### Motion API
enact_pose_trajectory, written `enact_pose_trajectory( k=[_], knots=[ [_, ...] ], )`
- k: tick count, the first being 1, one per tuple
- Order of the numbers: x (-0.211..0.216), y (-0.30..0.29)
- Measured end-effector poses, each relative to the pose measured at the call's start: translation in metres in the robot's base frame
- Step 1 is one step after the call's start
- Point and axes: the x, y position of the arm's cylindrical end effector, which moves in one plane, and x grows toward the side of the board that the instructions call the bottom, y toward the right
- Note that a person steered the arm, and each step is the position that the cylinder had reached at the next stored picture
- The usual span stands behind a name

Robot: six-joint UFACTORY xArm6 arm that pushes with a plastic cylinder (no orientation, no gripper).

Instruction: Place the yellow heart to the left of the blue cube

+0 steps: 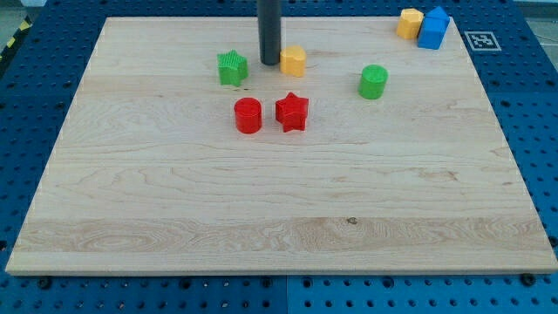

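The yellow heart (294, 61) lies near the view's top, a little right of centre. My tip (269, 63) stands just to its left, touching it or very nearly so. The blue cube (433, 28) sits in the board's top right corner, far to the right of the heart. A second yellow block (410, 23) rests against the blue cube's left side; its shape is unclear.
A green star (232, 68) lies just left of my tip. A red cylinder (248, 115) and a red star (292, 112) sit below the heart. A green cylinder (373, 81) is to the right. The wooden board (279, 227) lies on a blue perforated table.
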Motion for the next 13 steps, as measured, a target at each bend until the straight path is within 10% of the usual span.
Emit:
enact_pose_trajectory(
  k=[5,7,13],
  knots=[
    [0.042,0.105],
    [-0.006,0.148],
    [-0.026,0.104]
  ],
)
